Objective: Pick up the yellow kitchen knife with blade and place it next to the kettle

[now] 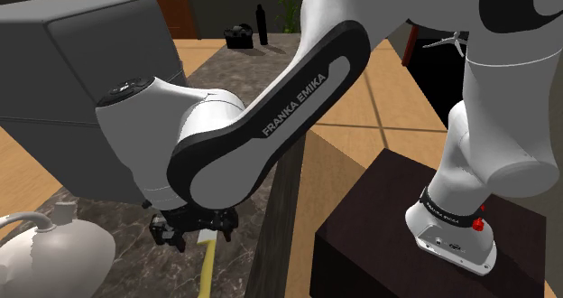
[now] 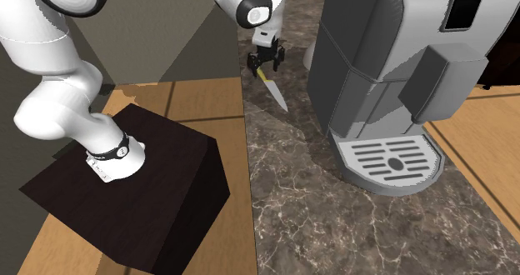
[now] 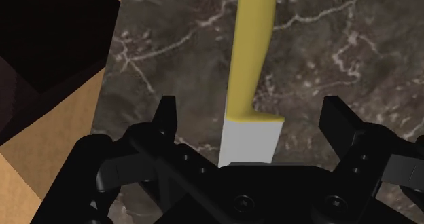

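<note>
The knife lies on the dark marble counter (image 3: 326, 46), with a yellow handle (image 3: 253, 46) and a grey blade (image 3: 250, 140). My black gripper (image 3: 253, 117) hovers just over the blade's root. It is open, and both fingers stand well apart from the knife without touching it. In the shoulder view the gripper (image 1: 192, 229) hangs under the arm's white wrist, and the yellow handle (image 1: 207, 267) sticks out below it. A pale rounded kettle (image 1: 50, 256) sits close by at that view's lower left. In the second exterior view the gripper (image 2: 267, 59) is above the knife (image 2: 275, 92).
A large grey coffee machine (image 2: 392, 73) with a drip tray (image 2: 390, 158) stands on the counter beside the knife. It also looms in the shoulder view's upper left (image 1: 81, 70). My dark box stand (image 2: 150, 190) sits on the wooden floor against the counter's edge (image 1: 284, 197).
</note>
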`<action>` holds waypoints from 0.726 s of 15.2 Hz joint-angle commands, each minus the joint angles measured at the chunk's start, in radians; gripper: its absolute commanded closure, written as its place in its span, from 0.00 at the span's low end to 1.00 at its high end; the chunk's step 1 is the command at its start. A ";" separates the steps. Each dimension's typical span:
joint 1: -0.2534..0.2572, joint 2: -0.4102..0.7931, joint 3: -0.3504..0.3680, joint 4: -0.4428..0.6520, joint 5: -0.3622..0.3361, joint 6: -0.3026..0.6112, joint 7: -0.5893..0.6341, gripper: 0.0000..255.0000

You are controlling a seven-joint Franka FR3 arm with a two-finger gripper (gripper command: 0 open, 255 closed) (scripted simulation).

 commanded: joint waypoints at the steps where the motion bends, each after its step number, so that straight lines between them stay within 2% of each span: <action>1: -0.004 -0.020 0.004 0.028 0.011 -0.046 -0.008 0.00; 3: -0.009 -0.042 0.008 0.062 0.024 -0.100 -0.016 0.00; 11: -0.009 -0.042 0.008 0.062 0.024 -0.100 -0.016 0.00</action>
